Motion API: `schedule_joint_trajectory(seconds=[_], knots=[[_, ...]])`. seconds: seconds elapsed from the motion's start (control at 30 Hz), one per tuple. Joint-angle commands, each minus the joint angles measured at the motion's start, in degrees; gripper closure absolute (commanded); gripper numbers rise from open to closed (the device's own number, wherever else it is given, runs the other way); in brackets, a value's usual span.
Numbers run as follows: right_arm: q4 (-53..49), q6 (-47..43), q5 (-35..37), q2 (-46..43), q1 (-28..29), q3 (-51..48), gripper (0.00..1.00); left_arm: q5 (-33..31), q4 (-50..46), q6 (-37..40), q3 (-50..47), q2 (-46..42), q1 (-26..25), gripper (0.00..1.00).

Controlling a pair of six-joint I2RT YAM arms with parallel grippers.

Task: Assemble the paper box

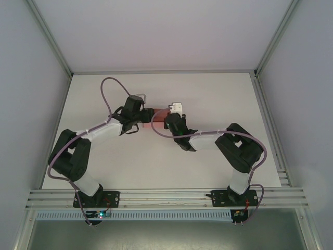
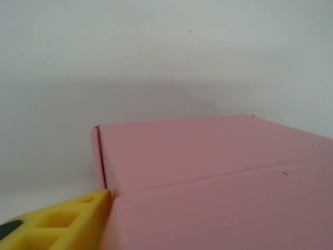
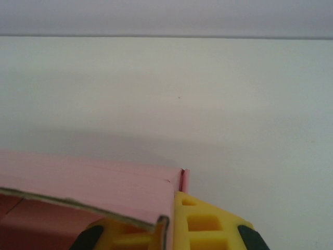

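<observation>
**Inspection: pink box held between both arms at mid-worktop**

Worktop (image 1: pixel 218 94): white, flat, fenced by grey panels on the left, right and far sides. A metal rail (image 1: pixel 166 195) runs along the near edge and carries both arm bases.

Left arm (image 1: pixel 93 133): rises from the near-left base, folds at the elbow and reaches to the right and far, toward the centre. A purple cable (image 1: pixel 106 86) loops above it.

Right arm (image 1: pixel 221 140): rises from the near-right base, folds and reaches left toward the same spot.

Paper box (image 1: pixel 157 119): it sits around the middle of the worktop, directly between the two wrists. From overhead only a small pink patch is exposed. The left wrist view shows its flat pink top panels with a seam running across them and one upright corner edge. The right wrist view shows a pink side wall and a raw card edge curling over an open interior.

Left gripper (image 1: pixel 146 113): one yellow finger (image 2: pixel 67 224) touches the box at its near-left corner. The opposing finger is out of frame, so I cannot tell how far the gripper is open.

Right gripper (image 3: pixel 167 224): yellow fingers (image 3: pixel 208 224) lie on either side of the box's wall end, nearly closed, pinching the card.
</observation>
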Motion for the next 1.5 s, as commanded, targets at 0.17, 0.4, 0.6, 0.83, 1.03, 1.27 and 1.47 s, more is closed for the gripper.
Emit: schedule_joint_trajectory(seconds=[0.17, 0.4, 0.6, 0.83, 1.03, 1.27, 1.47], knots=[[0.05, -3.96, -1.44, 0.39, 1.98, -0.79, 1.00, -5.14, -13.99, 0.95, -0.65, -12.60, -1.09, 0.02], [1.74, -7.55, -1.88, 0.42, 2.82, -2.99, 1.00, -15.70, -24.22, -8.16, 1.34, -18.57, 0.39, 0.00], [6.13, -11.11, -2.93, 0.09, 4.30, -6.94, 1.00, -11.45, -18.12, -14.94, 1.30, -13.68, 6.04, 0.00], [6.27, -13.40, -1.55, 2.28, 6.05, -6.37, 1.00, 3.28, -6.53, -12.89, 0.59, -3.16, 9.06, 0.00], [6.38, -14.19, -2.82, 2.23, 6.32, -7.03, 0.99, 5.68, -1.58, -11.46, -4.23, -0.63, 9.06, 0.04], [4.19, -16.65, -8.52, -2.99, 7.12, -10.53, 0.69, 8.63, 0.08, -10.03, -8.27, 2.38, 9.02, 0.21], [-0.39, -18.50, -9.75, -10.93, 8.69, -14.67, 0.45, 9.85, 0.61, -9.72, -9.54, 4.79, 8.99, 0.26]])
